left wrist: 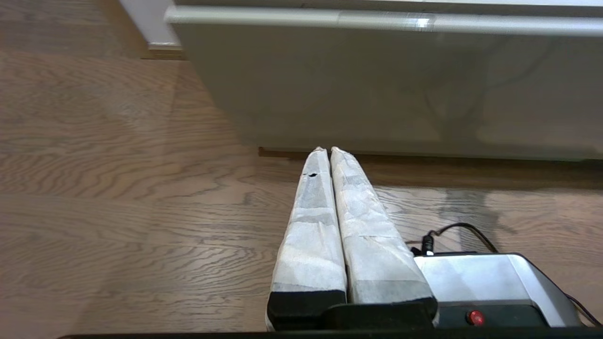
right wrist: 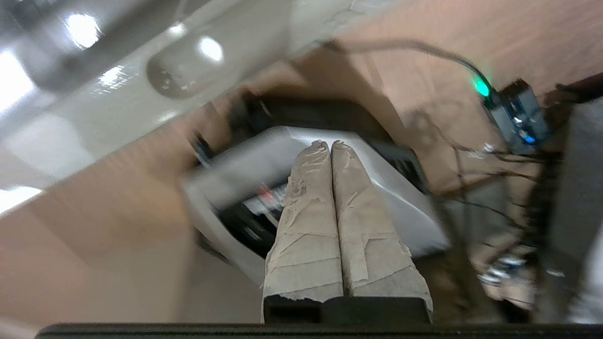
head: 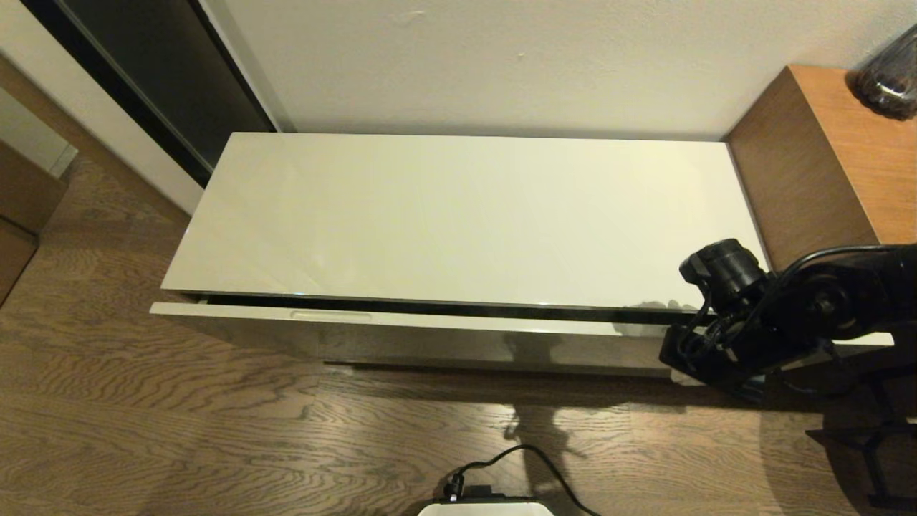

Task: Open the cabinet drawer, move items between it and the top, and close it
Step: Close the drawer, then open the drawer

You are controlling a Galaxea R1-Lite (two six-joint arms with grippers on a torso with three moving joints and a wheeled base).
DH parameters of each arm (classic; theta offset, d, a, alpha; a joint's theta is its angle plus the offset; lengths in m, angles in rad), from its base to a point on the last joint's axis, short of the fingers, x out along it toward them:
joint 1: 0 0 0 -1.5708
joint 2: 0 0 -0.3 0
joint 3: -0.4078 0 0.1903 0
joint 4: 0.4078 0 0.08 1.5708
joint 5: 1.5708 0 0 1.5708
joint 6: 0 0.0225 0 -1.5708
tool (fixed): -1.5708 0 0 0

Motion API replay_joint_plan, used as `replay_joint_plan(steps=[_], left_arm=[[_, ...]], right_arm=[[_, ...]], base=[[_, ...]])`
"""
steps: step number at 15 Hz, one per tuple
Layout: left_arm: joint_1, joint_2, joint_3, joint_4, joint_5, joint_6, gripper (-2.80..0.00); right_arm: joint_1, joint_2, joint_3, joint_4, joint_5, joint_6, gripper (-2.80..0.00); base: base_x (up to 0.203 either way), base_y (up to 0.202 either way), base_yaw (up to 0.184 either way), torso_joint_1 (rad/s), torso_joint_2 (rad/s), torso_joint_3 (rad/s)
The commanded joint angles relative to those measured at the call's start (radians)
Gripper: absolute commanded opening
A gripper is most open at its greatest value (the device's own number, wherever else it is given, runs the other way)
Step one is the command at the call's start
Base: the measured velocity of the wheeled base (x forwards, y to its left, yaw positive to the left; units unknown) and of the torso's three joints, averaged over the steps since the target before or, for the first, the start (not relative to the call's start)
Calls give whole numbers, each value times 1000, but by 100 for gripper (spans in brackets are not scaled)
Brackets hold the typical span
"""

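Observation:
The glossy cream top (head: 458, 215) lies bare; no tissue pack or slipper shows in any view. Below its front edge the cabinet drawer (head: 430, 320) stands slightly ajar, with a thin dark gap behind its front and one recessed slot (head: 331, 314) showing. My right arm (head: 745, 330) hangs in front of the drawer's right end. Its gripper (right wrist: 330, 143) is shut on nothing and points back over my white base, with the drawer front (right wrist: 141, 89) beside it. My left gripper (left wrist: 328, 149) is shut and empty, low over the floor, facing the drawer front (left wrist: 377, 84).
A brown wooden side cabinet (head: 824, 158) adjoins the top's right end, with a dark glass object (head: 888, 72) on it. My white base and its black cable (head: 494, 494) sit on the wood floor in front. A dark doorway (head: 157, 79) lies at the far left.

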Motion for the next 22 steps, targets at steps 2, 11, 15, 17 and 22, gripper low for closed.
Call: replay_joint_plan(steps=[2, 11, 15, 17, 22], left_arm=[[0, 2, 0, 0, 0, -1, -280], [0, 2, 0, 0, 0, 0, -280], [0, 2, 0, 0, 0, -1, -280], [0, 2, 0, 0, 0, -1, -280], [0, 2, 0, 0, 0, -1, -280]], right_arm=[[-15, 14, -263, 175, -19, 71, -280], [-30, -168, -407, 457, 24, 61, -280], [-8, -397, -457, 674, -39, 4, -280], [11, -508, -568, 866, -101, -14, -280], [36, -795, -625, 1210, -149, -18, -280]], base=[[0, 0, 0, 0, 0, 0], [0, 0, 0, 0, 0, 0], [0, 0, 0, 0, 0, 0], [0, 0, 0, 0, 0, 0], [0, 0, 0, 0, 0, 0]])
